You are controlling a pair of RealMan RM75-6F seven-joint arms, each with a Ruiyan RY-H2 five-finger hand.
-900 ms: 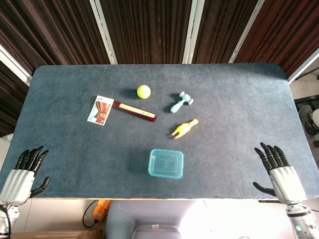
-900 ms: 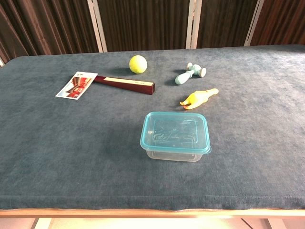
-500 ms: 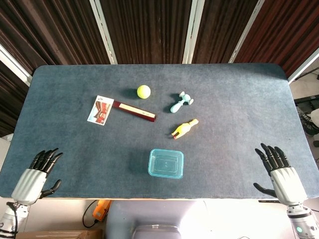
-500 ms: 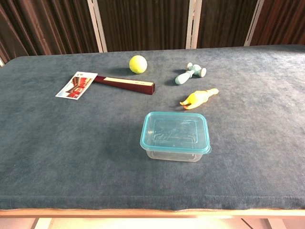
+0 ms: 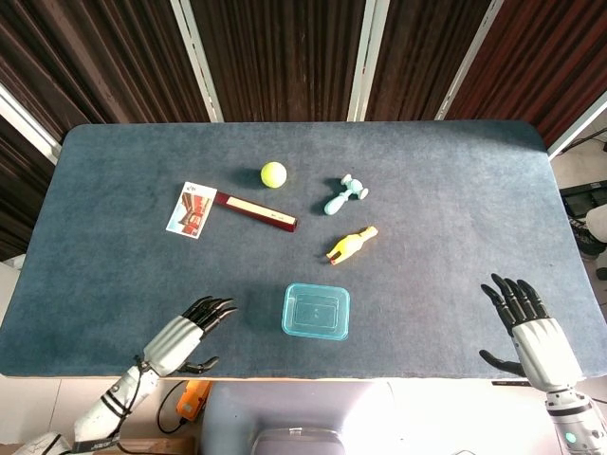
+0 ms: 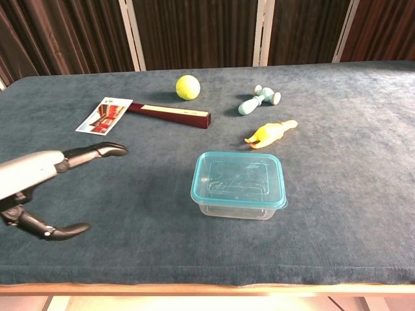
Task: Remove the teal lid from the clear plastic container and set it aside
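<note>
1. Sitting near the front edge of the blue-grey table [image 5: 114, 237], a little right of centre, the clear plastic container [image 6: 237, 208] carries its teal lid [image 6: 238, 179], which lies flat on the rim.
2. The left hand [image 5: 185, 334] hovers over the table just left of the container, apart from it, fingers [image 6: 97, 152] stretched toward it and thumb spread below; it is released and holds nothing.
3. The right hand [image 5: 533, 327] shows only in the head view, at the table's front right corner, well apart from the container, fingers spread and nothing in them.
4. Behind the container lies a yellow rubber chicken [image 5: 351, 244], and beyond that a pale teal toy [image 5: 343, 193].
5. A yellow ball [image 5: 273, 173] rests toward the back, near a dark red box [image 5: 256, 210] whose end touches a printed card [image 5: 190, 209].
</note>
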